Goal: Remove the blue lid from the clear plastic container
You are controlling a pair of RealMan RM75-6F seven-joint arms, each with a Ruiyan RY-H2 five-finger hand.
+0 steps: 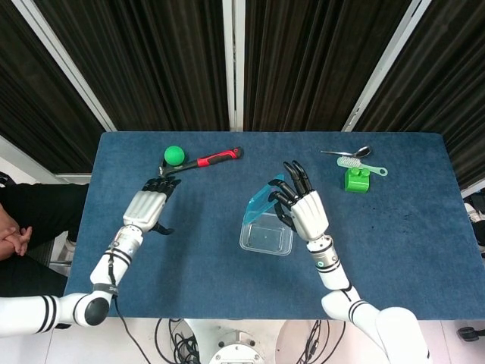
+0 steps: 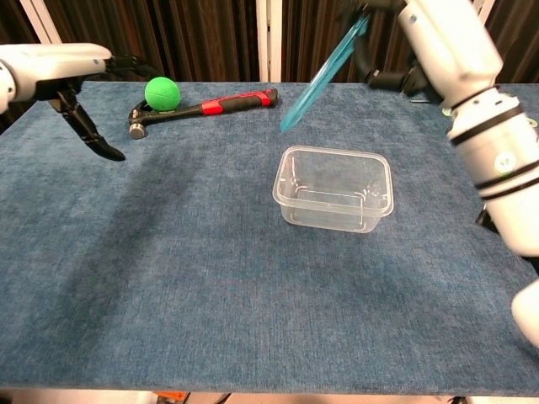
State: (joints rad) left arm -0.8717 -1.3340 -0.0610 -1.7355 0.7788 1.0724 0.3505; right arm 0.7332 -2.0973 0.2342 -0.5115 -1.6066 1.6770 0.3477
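Note:
The clear plastic container (image 1: 267,240) (image 2: 334,188) stands open on the blue table, its inside showing nothing. My right hand (image 1: 305,211) (image 2: 438,38) holds the blue lid (image 1: 265,201) (image 2: 324,73) by one edge, raised well above the container and tilted steeply; lid and container are apart. My left hand (image 1: 147,206) (image 2: 63,71) hovers far to the left with its fingers spread and nothing in it.
A hammer with a red and black handle (image 1: 198,163) (image 2: 202,108) and a green ball (image 1: 175,155) (image 2: 162,90) lie at the back left. A green block (image 1: 357,180), a brush (image 1: 361,164) and a spoon (image 1: 347,152) sit at the back right.

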